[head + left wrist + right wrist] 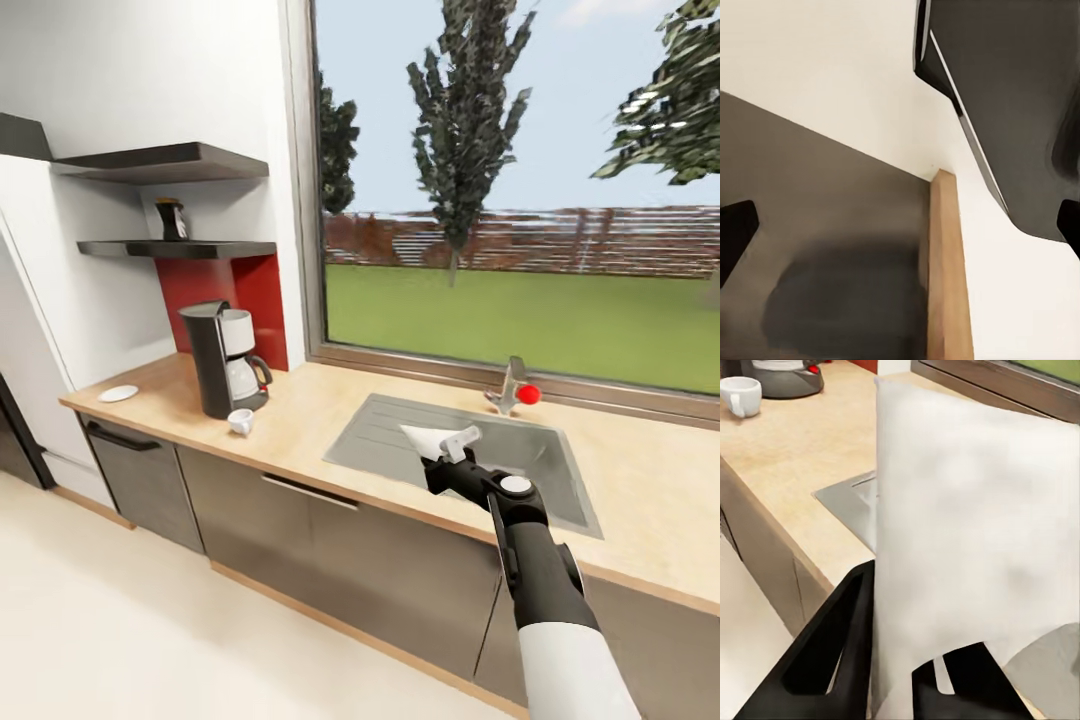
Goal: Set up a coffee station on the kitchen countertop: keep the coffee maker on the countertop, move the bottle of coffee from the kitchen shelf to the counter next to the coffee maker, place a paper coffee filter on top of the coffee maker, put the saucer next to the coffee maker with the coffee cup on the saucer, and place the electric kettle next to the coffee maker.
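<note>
Our right gripper (447, 447) pinches the paper filter (425, 440) over the sink (545, 455). We should carry it level toward ten o'clock and lower it squarely onto the coffee maker (222, 357), clearing the cup (240, 421). We cannot tell the left fingers' state.

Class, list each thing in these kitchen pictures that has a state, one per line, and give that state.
Paper filter: held in the right tool, above the sink.
Coffee cup: upright on the countertop, in front of the coffee maker, not on the saucer.
Saucer: flat on the countertop, nothing on it.
Bottle of coffee: upright on the shelf.
Coffee maker: upright, carafe in place.
</note>
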Controlling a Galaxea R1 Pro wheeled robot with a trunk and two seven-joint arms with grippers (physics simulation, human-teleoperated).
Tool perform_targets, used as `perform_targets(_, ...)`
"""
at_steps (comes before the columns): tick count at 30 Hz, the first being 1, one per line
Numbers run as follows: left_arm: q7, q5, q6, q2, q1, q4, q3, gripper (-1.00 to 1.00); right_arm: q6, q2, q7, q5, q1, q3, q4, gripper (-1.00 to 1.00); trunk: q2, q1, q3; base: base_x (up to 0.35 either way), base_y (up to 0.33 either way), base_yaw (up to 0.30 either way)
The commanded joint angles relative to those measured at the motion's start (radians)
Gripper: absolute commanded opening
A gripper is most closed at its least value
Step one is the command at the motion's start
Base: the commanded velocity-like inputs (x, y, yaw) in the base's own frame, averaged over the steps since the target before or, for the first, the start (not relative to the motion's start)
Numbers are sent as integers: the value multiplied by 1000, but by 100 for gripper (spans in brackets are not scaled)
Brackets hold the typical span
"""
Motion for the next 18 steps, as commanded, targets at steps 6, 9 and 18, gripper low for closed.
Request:
perform_targets(6, 0, 1, -2, 0, 0, 1, 6, 100, 4, 1, 9, 5, -1, -3, -3, -100, 0, 1, 0, 191, 304, 5)
perform_targets(9, 0, 1, -2, 0, 0, 1, 6, 100, 4, 1, 9, 5, -1, -3, -3, -100, 0, 1, 0, 232, 269, 0)
perform_targets(18, 1, 1, -2, 0, 0, 1, 6, 100, 4, 1, 11, 5, 1, -4, -31, -100, 0, 1, 0, 240, 250, 0)
